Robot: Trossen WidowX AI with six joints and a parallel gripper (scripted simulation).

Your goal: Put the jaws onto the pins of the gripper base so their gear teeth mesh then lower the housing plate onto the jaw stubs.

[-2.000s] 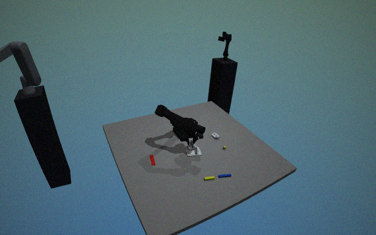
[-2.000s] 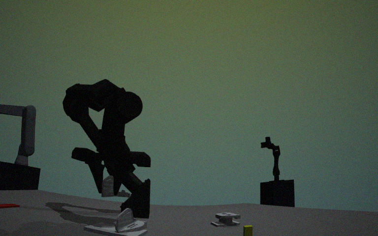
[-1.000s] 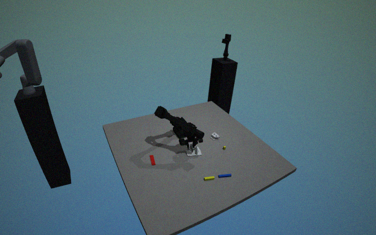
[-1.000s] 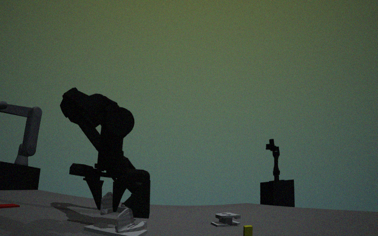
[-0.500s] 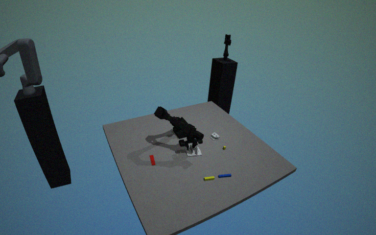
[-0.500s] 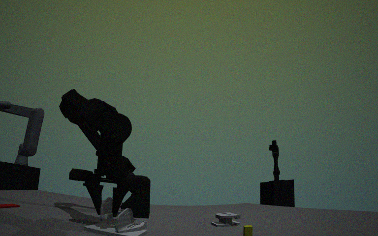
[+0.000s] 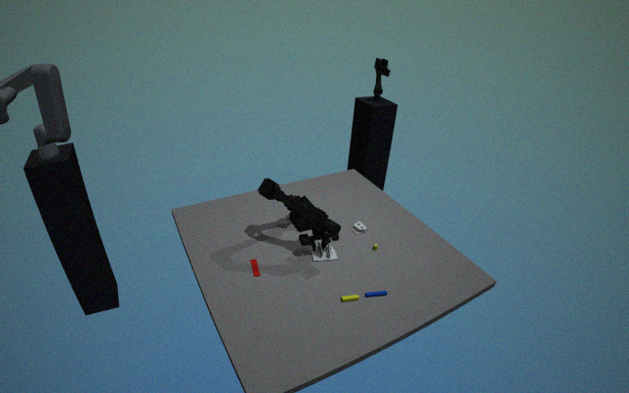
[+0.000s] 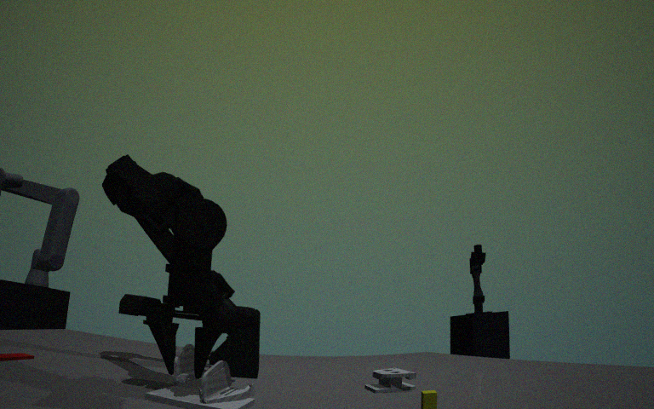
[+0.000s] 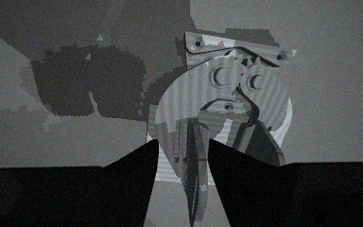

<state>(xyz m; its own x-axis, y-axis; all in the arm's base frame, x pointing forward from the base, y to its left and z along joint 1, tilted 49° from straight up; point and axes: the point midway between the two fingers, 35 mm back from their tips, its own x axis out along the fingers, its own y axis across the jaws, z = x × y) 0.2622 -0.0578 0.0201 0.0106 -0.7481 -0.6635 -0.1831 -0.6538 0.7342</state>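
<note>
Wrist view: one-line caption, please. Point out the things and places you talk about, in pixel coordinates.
Claw point(image 9: 182, 145) gripping one jaw point(image 9: 176, 90) over the gripper base point(image 9: 191, 57), beside the other jaw point(image 9: 279, 95).
</note>
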